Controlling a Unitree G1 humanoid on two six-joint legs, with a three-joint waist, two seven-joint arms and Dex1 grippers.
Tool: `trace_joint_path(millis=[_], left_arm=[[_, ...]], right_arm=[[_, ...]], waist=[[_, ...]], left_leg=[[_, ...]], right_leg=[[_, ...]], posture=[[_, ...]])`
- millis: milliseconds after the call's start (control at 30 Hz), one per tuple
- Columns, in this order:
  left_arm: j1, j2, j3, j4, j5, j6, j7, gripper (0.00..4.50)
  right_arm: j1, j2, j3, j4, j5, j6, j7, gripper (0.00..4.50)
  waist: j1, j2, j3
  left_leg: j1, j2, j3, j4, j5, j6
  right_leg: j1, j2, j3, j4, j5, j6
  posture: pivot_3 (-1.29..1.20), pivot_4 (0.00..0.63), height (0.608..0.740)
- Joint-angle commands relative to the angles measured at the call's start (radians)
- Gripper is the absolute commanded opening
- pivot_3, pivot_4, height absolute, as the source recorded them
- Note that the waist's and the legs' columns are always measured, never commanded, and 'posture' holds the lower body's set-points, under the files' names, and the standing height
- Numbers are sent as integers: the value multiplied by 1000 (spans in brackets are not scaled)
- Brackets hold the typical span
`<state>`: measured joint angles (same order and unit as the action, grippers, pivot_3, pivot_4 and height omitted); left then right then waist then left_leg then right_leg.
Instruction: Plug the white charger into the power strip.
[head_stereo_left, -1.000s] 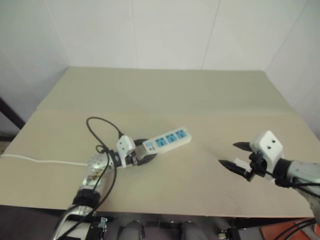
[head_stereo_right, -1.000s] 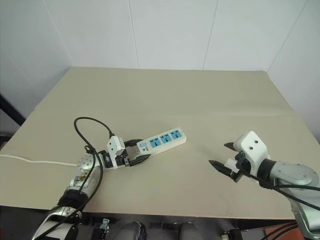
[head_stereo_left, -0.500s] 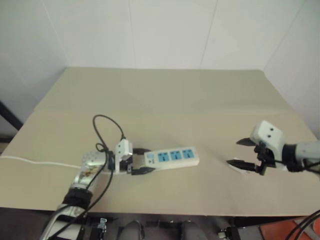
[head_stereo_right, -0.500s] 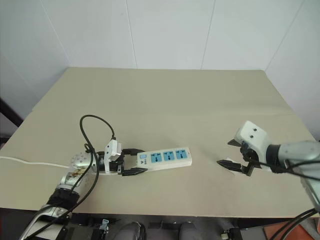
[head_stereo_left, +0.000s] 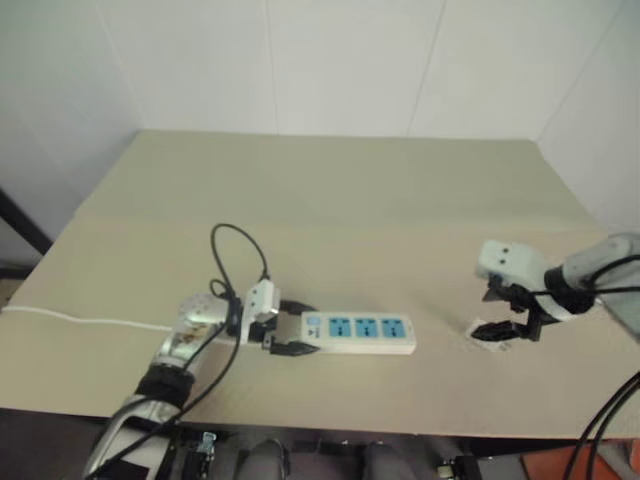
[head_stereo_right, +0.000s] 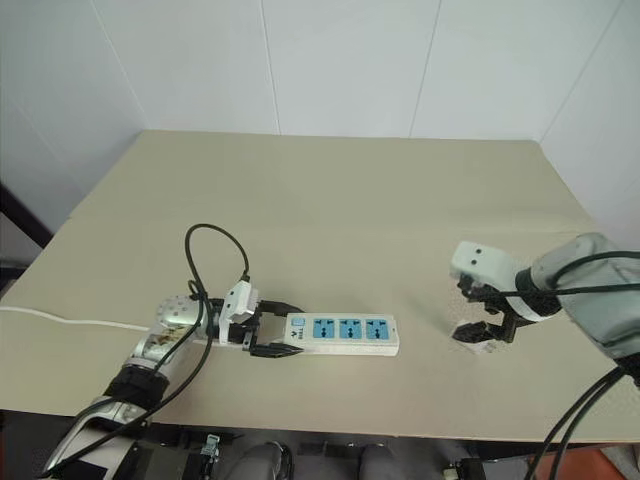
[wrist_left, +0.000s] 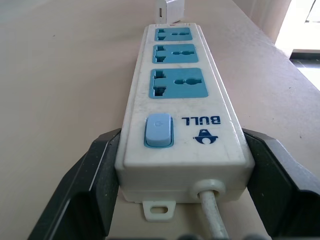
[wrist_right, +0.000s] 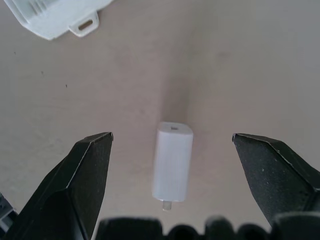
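On the beige worktop (head_stereo_left: 330, 200) the white charger (wrist_right: 173, 161) lies flat beside the power strip (head_stereo_left: 360, 332), which we have swung level, left gripper (head_stereo_left: 287, 334) clamping its cord end; our right gripper (wrist_right: 172, 150), jaws wide, now hangs over the charger, ready to grasp.

I see a beige desk (head_stereo_left: 330, 200) with a faint seam running across its middle. Behind it stands a white panelled wall (head_stereo_left: 340, 60) that turns a corner at the far right. A dark strip (head_stereo_left: 20, 225) slants past the desk's left edge.
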<state>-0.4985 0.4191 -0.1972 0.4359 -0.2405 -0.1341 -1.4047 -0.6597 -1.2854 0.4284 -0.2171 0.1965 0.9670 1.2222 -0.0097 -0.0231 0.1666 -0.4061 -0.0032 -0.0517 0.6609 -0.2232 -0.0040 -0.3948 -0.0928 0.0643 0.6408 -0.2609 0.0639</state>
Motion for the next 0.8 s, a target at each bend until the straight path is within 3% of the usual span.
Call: trace_joint_path(millis=[33, 300, 800], left_arm=[[-1, -16, -12, 21, 22, -32, 17, 3254], [-19, -26, -6, 57, 30, -57, 25, 3254], [-15, -36, -19, 62, 35, -68, 20, 3254]], right_arm=[[-67, 21, 52, 39, -89, 10, 22, 4500], [-106, 91, 127, 77, -174, 48, 44, 4500], [-123, 159, 144, 92, -204, 142, 34, 4500]], waist=[[-3, 0, 0], [-1, 1, -1], [1, 2, -1]], left_leg=[[0, 0, 0, 0, 0, 0], [1, 0, 0, 0, 0, 0], [1, 0, 0, 0, 0, 0]], right_leg=[[0, 0, 0, 1, 0, 0], [0, 0, 0, 1, 0, 0], [1, 0, 0, 2, 0, 0]], posture=[[0, 150, 740], [0, 150, 740], [0, 150, 740]])
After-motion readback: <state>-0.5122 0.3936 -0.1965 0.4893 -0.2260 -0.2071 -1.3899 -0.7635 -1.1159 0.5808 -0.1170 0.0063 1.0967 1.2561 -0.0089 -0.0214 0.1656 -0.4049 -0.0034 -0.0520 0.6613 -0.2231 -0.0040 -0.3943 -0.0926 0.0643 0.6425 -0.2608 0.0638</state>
